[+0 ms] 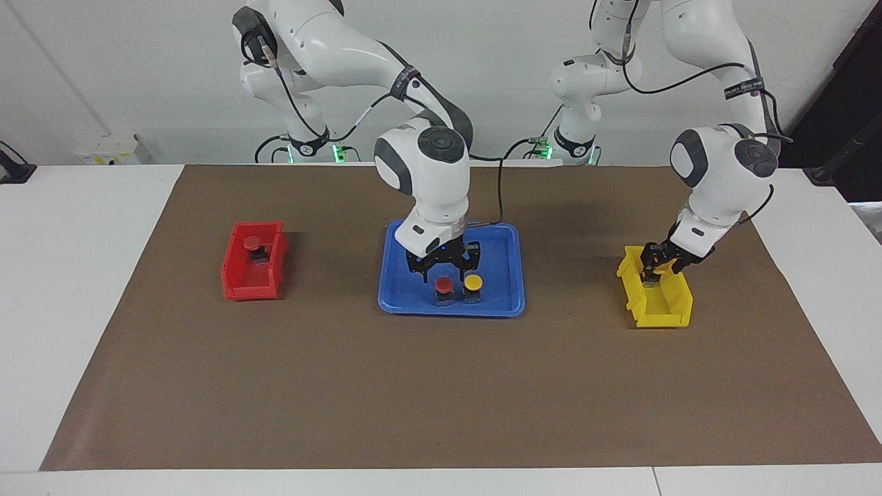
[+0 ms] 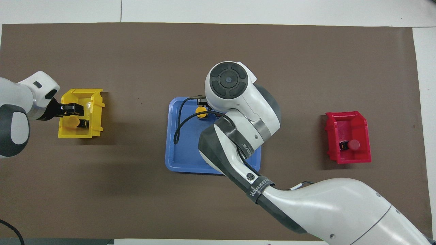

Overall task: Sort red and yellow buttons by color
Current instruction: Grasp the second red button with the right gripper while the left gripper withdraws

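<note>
Tabletop: white, overlaid with a brown mat carrying three containers in a row.

Blue tray: centre of the mat. Holds one red button and one yellow button, side by side and just apart, at the part of the tray farther from the robots. In the overhead view the red one is hidden under the right arm.

Right pincer: hangs over the blue tray, pointing down, just above the two buttons and more over the red one. Fingers spread wide; nothing between them, and no contact with either cap can be made out.

Red bin: toward the right arm's end of the tabletop. Contains the second red button, lying in the part of the bin nearer the robots.

Yellow bin: toward the left arm's end of the tabletop. Contains the second yellow button, seen from overhead with its cap beside its dark base.

Left pincer: over the yellow bin, at the yellow button. Fingers stand apart at a moderate gap; whether they touch the button cannot be told.
</note>
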